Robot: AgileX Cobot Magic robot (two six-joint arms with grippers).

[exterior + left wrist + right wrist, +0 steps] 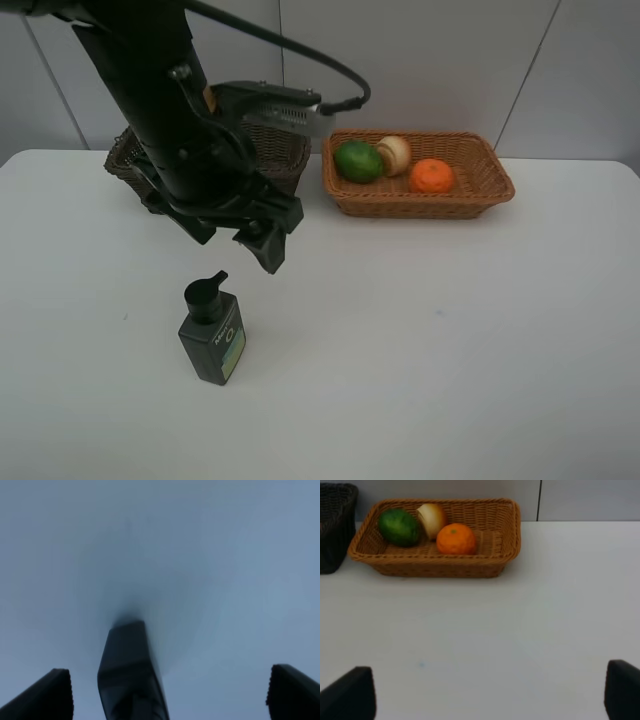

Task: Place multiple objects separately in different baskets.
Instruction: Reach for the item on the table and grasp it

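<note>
On the white table (450,350), the left gripper (262,243) hovers spread above the pump bottle (212,338).

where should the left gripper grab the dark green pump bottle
Probably the flat-sided body of the pump bottle, below the pump head, coming from above. It stands upright and alone on the table, and the open left gripper hovers just behind it.

Light basket (480,190): woven tan wicker, rough. Dark basket (285,160): woven brown wicker. Pump bottle (213,338): dark green plastic, slightly glossy. Orange (432,176): dimpled, matt. Table (450,350): smooth, matt white.
</note>
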